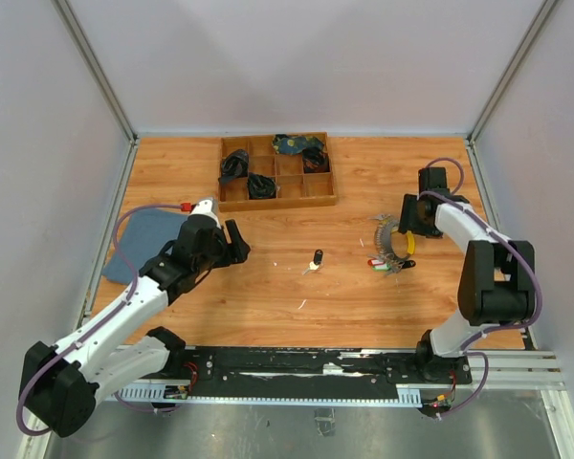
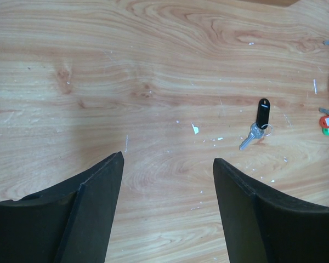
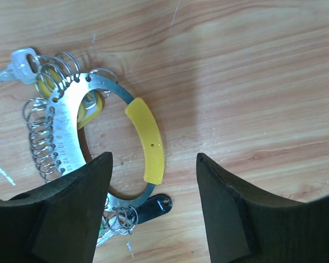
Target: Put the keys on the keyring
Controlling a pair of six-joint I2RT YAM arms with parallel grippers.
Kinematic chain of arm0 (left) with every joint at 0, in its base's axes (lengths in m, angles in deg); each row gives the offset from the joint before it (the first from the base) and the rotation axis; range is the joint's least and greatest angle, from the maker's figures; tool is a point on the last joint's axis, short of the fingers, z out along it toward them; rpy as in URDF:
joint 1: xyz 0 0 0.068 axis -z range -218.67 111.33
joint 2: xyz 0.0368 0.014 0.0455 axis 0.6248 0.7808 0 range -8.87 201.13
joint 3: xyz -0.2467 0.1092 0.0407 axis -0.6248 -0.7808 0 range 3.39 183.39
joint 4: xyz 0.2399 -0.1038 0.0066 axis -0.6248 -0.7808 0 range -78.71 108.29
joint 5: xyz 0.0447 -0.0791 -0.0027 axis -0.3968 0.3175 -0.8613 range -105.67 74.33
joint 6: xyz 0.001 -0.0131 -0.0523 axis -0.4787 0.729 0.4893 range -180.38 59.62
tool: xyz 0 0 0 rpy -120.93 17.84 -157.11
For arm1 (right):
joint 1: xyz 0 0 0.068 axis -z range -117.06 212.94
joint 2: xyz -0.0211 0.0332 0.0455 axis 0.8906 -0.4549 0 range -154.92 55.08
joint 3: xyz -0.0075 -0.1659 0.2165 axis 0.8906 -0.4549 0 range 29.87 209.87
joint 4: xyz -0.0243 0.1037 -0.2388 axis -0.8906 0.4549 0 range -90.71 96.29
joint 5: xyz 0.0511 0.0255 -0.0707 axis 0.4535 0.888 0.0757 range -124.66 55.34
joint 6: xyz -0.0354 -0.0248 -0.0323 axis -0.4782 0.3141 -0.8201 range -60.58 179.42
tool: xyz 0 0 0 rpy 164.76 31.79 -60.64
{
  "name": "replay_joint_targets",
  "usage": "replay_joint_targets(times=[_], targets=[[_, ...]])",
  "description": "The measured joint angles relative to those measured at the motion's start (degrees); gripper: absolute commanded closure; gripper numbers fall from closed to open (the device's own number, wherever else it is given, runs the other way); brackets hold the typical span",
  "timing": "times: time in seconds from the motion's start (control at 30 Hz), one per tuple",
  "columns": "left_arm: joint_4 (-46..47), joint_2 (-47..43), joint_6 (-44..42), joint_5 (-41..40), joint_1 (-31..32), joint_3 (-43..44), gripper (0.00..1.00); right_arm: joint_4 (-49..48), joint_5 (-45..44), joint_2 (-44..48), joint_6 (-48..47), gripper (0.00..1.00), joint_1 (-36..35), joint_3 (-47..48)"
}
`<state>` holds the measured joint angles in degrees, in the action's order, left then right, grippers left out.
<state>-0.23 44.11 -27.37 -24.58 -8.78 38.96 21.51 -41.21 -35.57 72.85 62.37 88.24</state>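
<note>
The loose key [image 1: 316, 259], black-headed with a small split ring of its own, lies alone on the table [image 1: 364, 306] between the two arms, and the coming move turns on it. In the overhead view it sits at about 3 o'clock from the left gripper [image 1: 237, 245], near but apart. It is at about 8 o'clock from the keyring [image 1: 394, 251] and clear of it. Its long axis runs from the head at 1 o'clock to the blade at 7 o'clock. The left gripper hovers with jaws wide and nothing between them; I judge it slightly the nearer arm, and the free one. The right gripper [image 3: 153, 159] is over the keyring, jaws apart and clamping nothing that I can see. In its wrist view the yellow piece [image 3: 146, 137] runs roughly 12 to 6. Its lower end sits in the gap between the fingers, about midway across. The keys [image 3: 41, 131] already threaded fan out at 10 o'clock from that gap. At 12 o'clock on the table stands a wooden tray [image 1: 275, 202]. Several of its compartments hold dark bundles I cannot identify, and others show bare wood. A blue cloth [image 1: 143, 244] lies at 9 o'clock from the left gripper.
</note>
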Motion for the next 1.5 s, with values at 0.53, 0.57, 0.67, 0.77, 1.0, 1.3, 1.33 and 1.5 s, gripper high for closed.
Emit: replay_joint_targets(times=[0.53, 0.57, 0.67, 0.77, 1.0, 1.3, 1.33, 1.5], targets=[[0.0, 2.4, -1.1, 0.9, 0.0, 0.0, 0.31, 2.4, 0.8, -11.3, -3.4, 0.49, 0.9, 5.4], [0.0, 2.6, -1.1, 1.0, 0.0, 0.0, 0.31, 2.5, 1.0, -11.7, -3.6, 0.5, 1.0, 5.9], [0.0, 3.4, -1.1, 1.2, 0.0, 0.0, 0.31, 2.9, 1.9, -12.6, -4.3, 0.6, 1.0, 7.0], [0.0, 3.7, -1.1, 1.3, 0.0, 0.0, 0.31, 2.8, 3.6, -12.9, -4.9, 0.72, 1.0, 7.3], [-0.5, 3.6, -1.3, 1.2, 0.0, 0.3, 0.31, 1.8, 6.3, -12.4, -5.8, 0.94, 1.2, 6.6], [-2.2, -0.3, -2.2, 1.1, 0.0, 4.0, 0.3, 0.5, 8.5, -2.5, -7.1, 0.99, 1.2, 0.2], [-2.2, -1.0, -2.4, 1.1, 0.0, 4.3, 0.3, 0.2, 8.7, -0.5, -7.4, 0.99, 1.2, -0.3], [-1.2, -4.0, -4.3, 2.9, 0.0, 4.6, 0.29, -4.0, 8.9, 8.9, -9.5, 0.99, -1.7, -3.7]])
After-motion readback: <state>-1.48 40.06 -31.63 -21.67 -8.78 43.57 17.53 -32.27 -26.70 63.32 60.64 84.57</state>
